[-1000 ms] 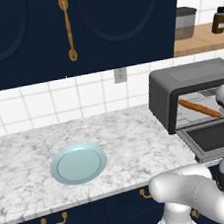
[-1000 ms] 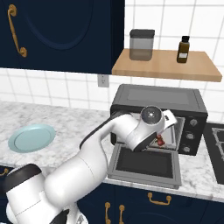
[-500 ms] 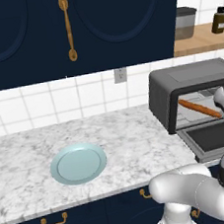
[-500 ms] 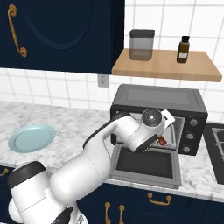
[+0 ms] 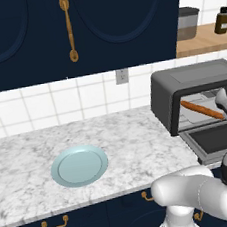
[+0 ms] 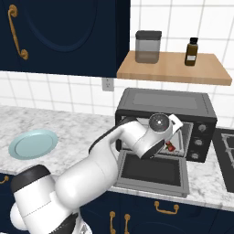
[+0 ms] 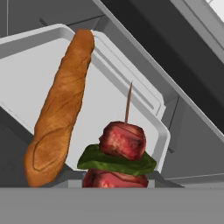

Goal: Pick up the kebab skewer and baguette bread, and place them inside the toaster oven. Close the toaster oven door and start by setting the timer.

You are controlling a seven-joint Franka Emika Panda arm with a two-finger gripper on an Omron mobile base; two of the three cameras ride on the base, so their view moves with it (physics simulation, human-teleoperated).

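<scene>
Lowering skewer [image 7: 120, 148], clamped in nearly shut gripper [image 6: 170, 145], onto tray [image 7: 26, 78] at baguette's [image 7: 61, 109] three o'clock, clear of loaf, before releasing.

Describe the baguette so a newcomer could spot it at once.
Find the dark grey toaster oven at the counter's right end, its door folded down. On the pale tray inside lies the baguette: a long, smooth orange-brown loaf, unlike the chunky red-and-green kebab skewer beside it.

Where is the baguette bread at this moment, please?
The baguette bread lies on the tray inside the toaster oven, left of the kebab skewer in the hand view.
</scene>
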